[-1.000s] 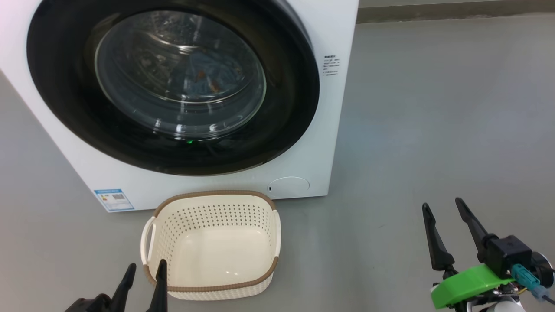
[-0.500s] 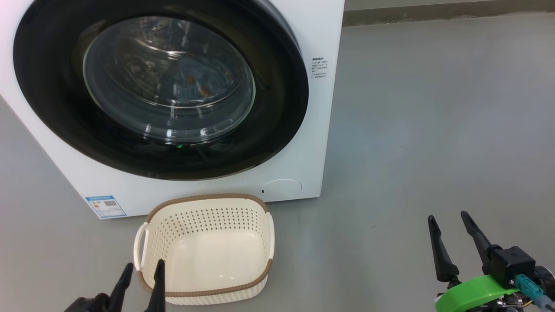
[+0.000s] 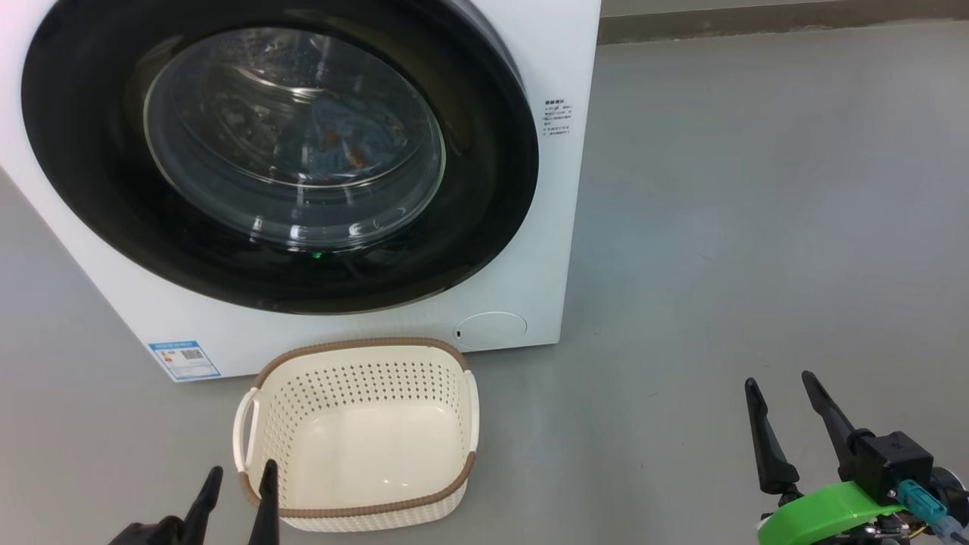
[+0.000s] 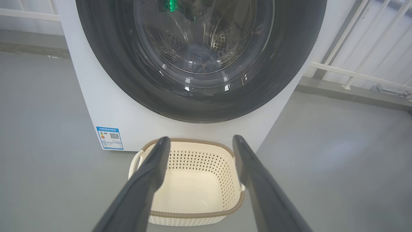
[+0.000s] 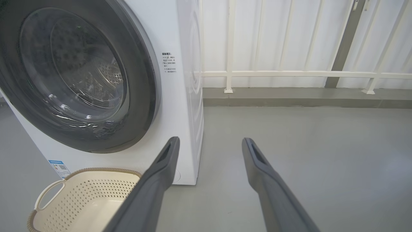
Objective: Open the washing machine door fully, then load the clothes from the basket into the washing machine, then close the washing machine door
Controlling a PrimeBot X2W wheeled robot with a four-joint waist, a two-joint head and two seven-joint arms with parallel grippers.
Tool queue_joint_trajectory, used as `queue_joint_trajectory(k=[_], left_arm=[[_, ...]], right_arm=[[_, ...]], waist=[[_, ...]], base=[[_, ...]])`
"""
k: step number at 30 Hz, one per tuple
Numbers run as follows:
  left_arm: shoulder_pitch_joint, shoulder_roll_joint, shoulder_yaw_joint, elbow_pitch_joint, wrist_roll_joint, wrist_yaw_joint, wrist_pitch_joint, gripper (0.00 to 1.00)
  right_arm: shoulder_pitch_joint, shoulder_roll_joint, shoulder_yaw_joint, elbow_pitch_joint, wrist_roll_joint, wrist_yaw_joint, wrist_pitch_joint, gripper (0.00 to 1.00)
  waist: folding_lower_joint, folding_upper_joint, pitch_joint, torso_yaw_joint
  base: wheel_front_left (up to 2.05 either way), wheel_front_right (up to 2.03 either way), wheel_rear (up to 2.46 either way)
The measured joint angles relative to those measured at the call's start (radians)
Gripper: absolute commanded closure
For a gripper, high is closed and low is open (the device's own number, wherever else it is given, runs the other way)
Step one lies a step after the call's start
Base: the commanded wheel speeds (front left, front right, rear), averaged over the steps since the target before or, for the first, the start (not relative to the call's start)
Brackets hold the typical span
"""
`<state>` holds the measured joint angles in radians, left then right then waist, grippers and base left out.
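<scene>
Door (image 3: 484, 151) shut, clothes (image 3: 341, 136) inside, basket (image 3: 363, 344) empty. Left gripper (image 3: 242, 466) at basket's 7 o'clock, right gripper (image 3: 778, 378) at 3, both parted, empty. Risk: careless left swing clips basket.

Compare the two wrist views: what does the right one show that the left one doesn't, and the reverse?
Right wrist adds the side panel of the washing machine and the small printed notice on its front. Left wrist adds the clothes behind the glass and a green light. Both share the shut washing machine door, the empty basket, the blue label and the white railing.
</scene>
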<state>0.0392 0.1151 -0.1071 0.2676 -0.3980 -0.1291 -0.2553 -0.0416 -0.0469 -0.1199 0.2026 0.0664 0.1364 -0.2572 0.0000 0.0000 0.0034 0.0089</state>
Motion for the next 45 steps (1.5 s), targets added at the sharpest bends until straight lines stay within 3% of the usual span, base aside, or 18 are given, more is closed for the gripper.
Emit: queue_joint_trajectory(k=[3,4,11,45], left_arm=[[-0.004,0.0,0.002,0.002,0.006,0.0,0.0,0.0],[-0.004,-0.001,0.002,0.004,0.006,0.0,0.0,1.0],[0.032,-0.036,-0.014,0.06,-0.007,0.0,0.007,1.0],[0.016,-0.039,0.034,0.052,-0.333,0.0,0.104,1.0]], right_arm=[[0.0,0.0,0.006,0.002,0.007,0.0,0.0,0.0],[0.0,0.001,0.006,0.005,0.007,0.0,0.0,1.0],[0.027,0.016,0.007,0.081,0.015,0.0,0.011,1.0],[0.022,0.015,0.005,0.078,0.433,0.0,0.105,1.0]], waist=[[0.0,0.0,0.0,0.0],[0.0,0.0,0.0,0.0],[0.0,0.0,0.0,0.0],[0.0002,0.0,0.0,-0.003]], base=[[0.0,0.0,0.0],[0.0,0.0,0.0],[0.0,0.0,0.0],[0.0,0.0,0.0]])
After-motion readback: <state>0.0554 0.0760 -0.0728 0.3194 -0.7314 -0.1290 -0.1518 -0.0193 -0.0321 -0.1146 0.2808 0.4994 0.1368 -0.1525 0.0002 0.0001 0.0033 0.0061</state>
